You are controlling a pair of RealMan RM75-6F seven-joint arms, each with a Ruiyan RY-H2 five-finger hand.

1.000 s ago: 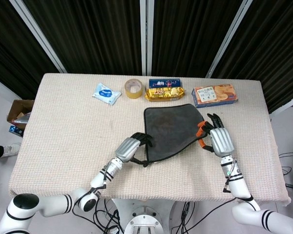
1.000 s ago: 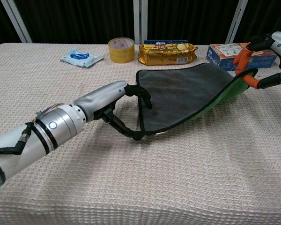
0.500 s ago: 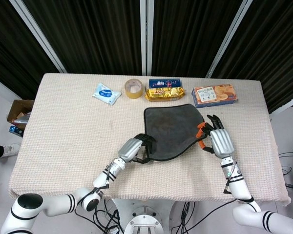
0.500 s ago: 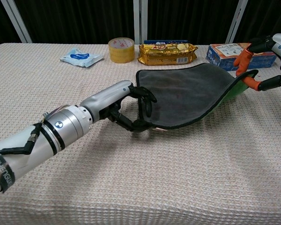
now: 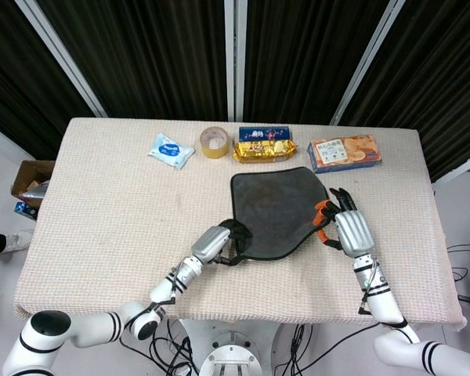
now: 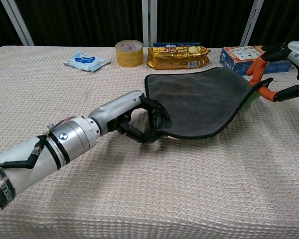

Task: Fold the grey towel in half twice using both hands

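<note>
Since a second ago the left hand (image 6: pixel 144 118) has curled tighter onto the near-left corner of the dark grey cloth towel (image 5: pixel 276 210), mid-table. The right hand (image 6: pixel 284 69) pinches the raised near-right corner; the fold runs toward the far edge.

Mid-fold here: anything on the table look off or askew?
Only the grey towel: it is lopsided, its right corner lifted by the right hand with the green underside showing, while the left hand pinches the near left corner low. Nothing spilled or damaged.
</note>
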